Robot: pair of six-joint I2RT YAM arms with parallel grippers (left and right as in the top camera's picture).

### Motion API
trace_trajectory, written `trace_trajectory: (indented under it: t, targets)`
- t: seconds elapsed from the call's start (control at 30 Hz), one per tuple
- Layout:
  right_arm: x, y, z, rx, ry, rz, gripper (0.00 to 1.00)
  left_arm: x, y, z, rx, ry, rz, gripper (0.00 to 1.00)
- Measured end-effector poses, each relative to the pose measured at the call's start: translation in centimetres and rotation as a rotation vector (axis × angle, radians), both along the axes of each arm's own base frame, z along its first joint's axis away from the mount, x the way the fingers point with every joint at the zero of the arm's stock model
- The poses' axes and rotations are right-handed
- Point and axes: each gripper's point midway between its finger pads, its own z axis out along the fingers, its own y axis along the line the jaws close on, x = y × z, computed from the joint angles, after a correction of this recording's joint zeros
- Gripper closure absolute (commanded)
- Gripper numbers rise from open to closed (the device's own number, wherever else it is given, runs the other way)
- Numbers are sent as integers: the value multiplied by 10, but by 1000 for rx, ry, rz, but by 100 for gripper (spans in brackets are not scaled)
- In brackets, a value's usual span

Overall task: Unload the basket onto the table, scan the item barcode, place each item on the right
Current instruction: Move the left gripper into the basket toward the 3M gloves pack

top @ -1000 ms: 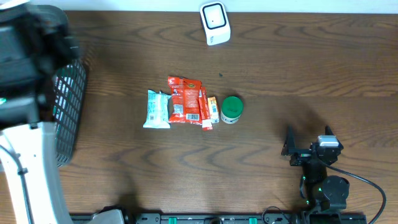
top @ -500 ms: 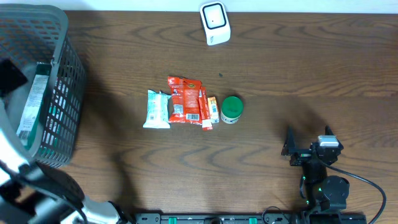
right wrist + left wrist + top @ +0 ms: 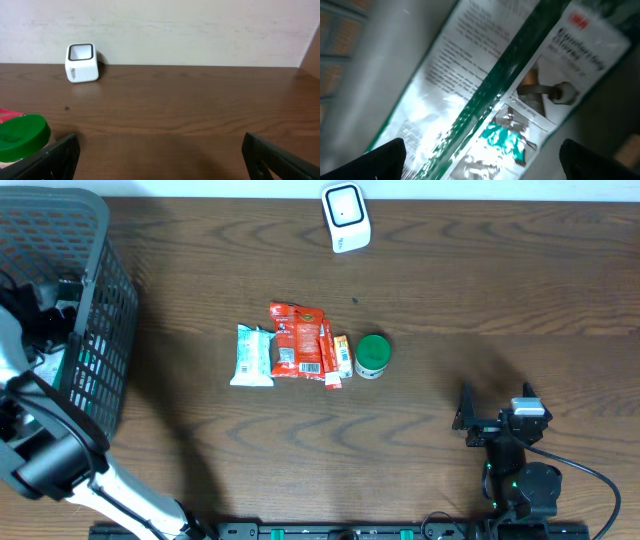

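In the left wrist view my left gripper (image 3: 480, 162) is open, its dark fingertips (image 3: 382, 161) spread wide just above a green-and-white plastic packet (image 3: 485, 95) that nothing grips. From overhead that gripper (image 3: 45, 328) is inside the grey basket (image 3: 105, 330). The white barcode scanner (image 3: 345, 218) stands at the table's far edge and also shows in the right wrist view, scanner (image 3: 81, 62). My right gripper (image 3: 497, 418) rests open near the front right with bare wood between its fingers (image 3: 55, 160).
Mid-table lie a white-blue packet (image 3: 253, 355), a red packet (image 3: 297, 340), a small orange stick (image 3: 342, 355) and a green-lidded can (image 3: 372, 355); the lid (image 3: 22, 136) sits left of my right gripper. The basket fills the left edge.
The left arm swung away from the basket's top and its gripper now sits low inside the basket over the packet, jaws a little wider. The right arm has not moved.
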Motion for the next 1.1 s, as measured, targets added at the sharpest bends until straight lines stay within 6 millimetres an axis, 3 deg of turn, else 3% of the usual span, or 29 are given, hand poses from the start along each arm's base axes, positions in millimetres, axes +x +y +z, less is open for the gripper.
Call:
trace_trajectory:
  t: [0.27,0.73,1.1]
  targets:
    - [0,0,0,0,0,0,1,-1,-10,-52,-95,75,-64,2]
    - [0,0,0,0,0,0,1,5,-13,-49,-113,41,-107,1]
    - [0,0,0,0,0,0,1,25,-21,-17,-130,-82,-149,2]
